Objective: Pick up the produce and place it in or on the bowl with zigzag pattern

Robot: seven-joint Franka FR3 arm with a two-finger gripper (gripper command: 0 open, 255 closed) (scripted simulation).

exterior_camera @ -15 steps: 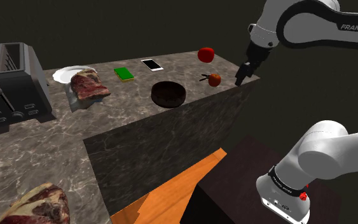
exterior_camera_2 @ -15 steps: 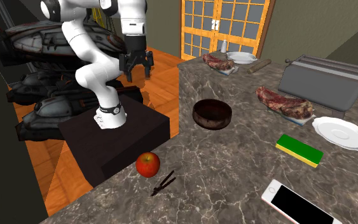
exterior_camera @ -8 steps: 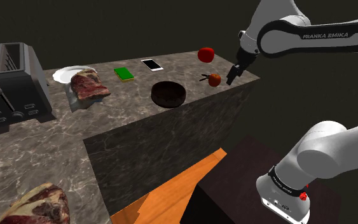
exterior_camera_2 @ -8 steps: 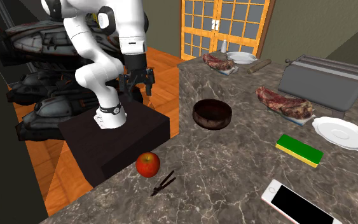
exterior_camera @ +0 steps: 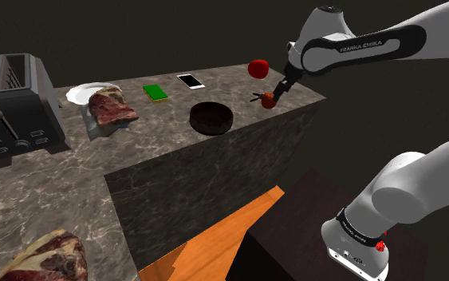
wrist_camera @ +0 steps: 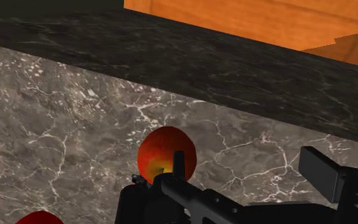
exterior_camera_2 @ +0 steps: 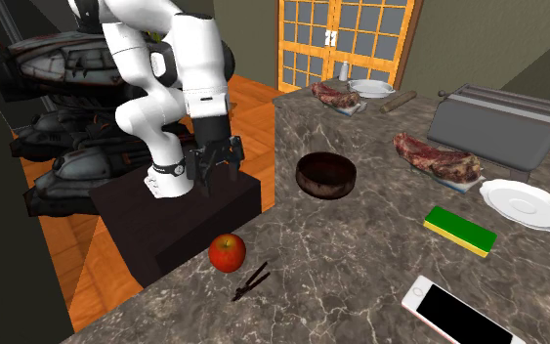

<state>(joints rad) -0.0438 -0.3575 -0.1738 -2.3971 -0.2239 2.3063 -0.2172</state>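
Observation:
A red-orange apple (exterior_camera: 269,100) (exterior_camera_2: 227,252) (wrist_camera: 166,154) lies near the corner of the marble counter (exterior_camera: 151,148), beside a small black tool (exterior_camera_2: 251,281). A dark brown round bowl (exterior_camera: 211,117) (exterior_camera_2: 325,175) stands further in on the counter; I cannot make out a pattern on it. My black gripper (exterior_camera: 281,87) (exterior_camera_2: 221,174) (wrist_camera: 238,194) is open with nothing between its fingers. It hangs at the counter's edge, just above the apple and to its right in the shoulder view. The apple lies just ahead of the fingers, not between them.
A second red fruit (exterior_camera: 257,68) (wrist_camera: 39,218) sits at the counter's far corner. Also on the counter are a phone (exterior_camera: 190,81), a green sponge (exterior_camera: 156,93), a white plate (exterior_camera: 83,93), raw steaks (exterior_camera: 111,108) and a toaster (exterior_camera: 11,104). The dark stand (exterior_camera_2: 175,220) sits below on an orange floor.
The arm has swung in toward the counter. In the shoulder view the gripper has moved left, from off the counter's corner to just beside the apple. It stays open throughout.

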